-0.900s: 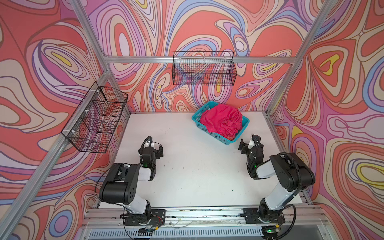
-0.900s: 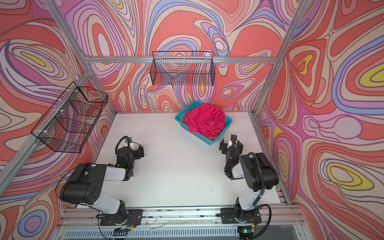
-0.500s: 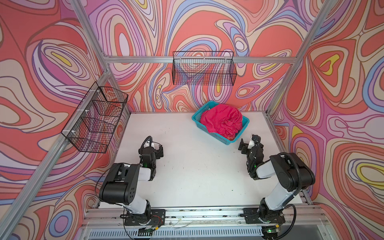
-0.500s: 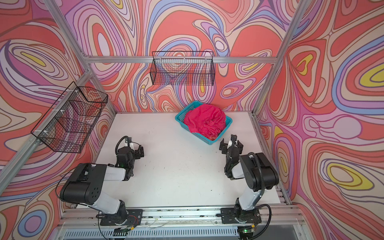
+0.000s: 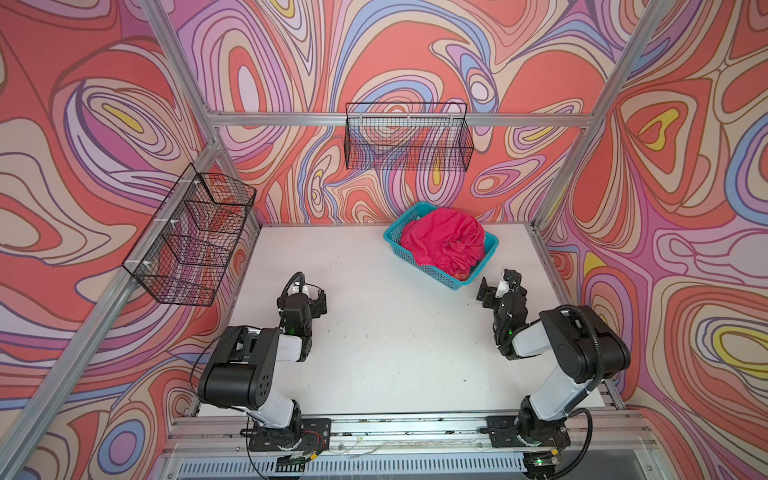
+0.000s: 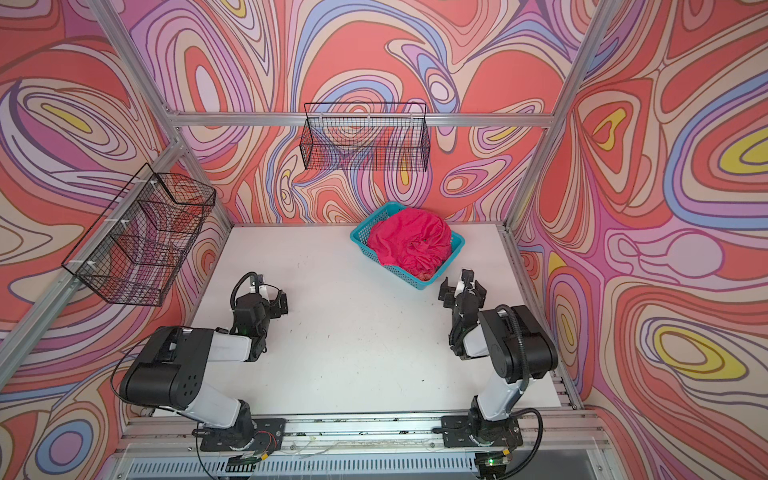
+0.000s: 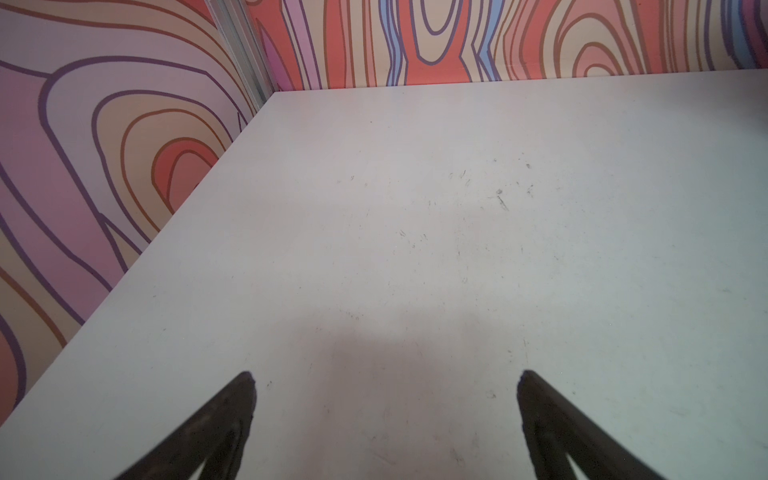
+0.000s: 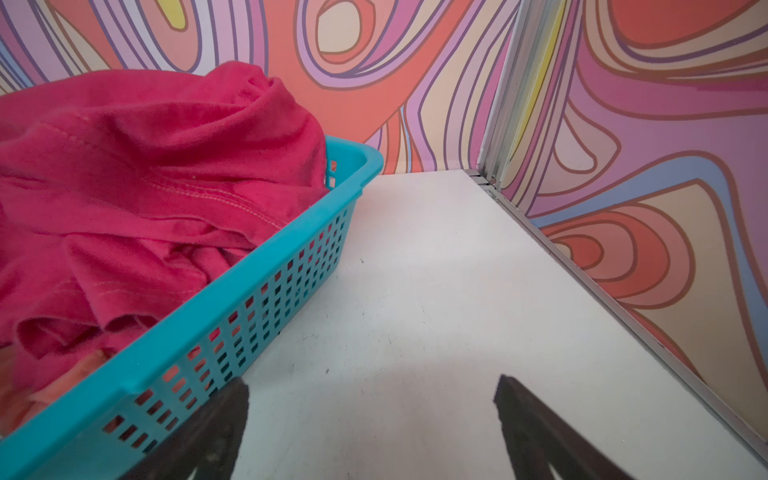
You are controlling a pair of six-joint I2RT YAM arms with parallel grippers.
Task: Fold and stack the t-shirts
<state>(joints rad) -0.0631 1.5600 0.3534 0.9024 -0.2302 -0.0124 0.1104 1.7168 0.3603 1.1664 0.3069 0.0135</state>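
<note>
Nothing is folded yet: the magenta t-shirt [image 5: 442, 243] lies bunched atop the orange t-shirt [image 8: 54, 390] in the teal basket [image 5: 419, 266] (back right of the table [image 5: 395, 353]), while the left gripper [image 7: 386, 376] and right gripper [image 8: 372, 383] gape wide, both empty.

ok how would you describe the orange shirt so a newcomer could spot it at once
On the white tabletop, look toward the far right for the teal plastic lattice basket. A crumpled magenta-pink t-shirt is heaped in it; the orange-coral t-shirt lies under that, peeking out at the basket's near corner. It is the paler, peachy cloth, mostly buried.
</note>
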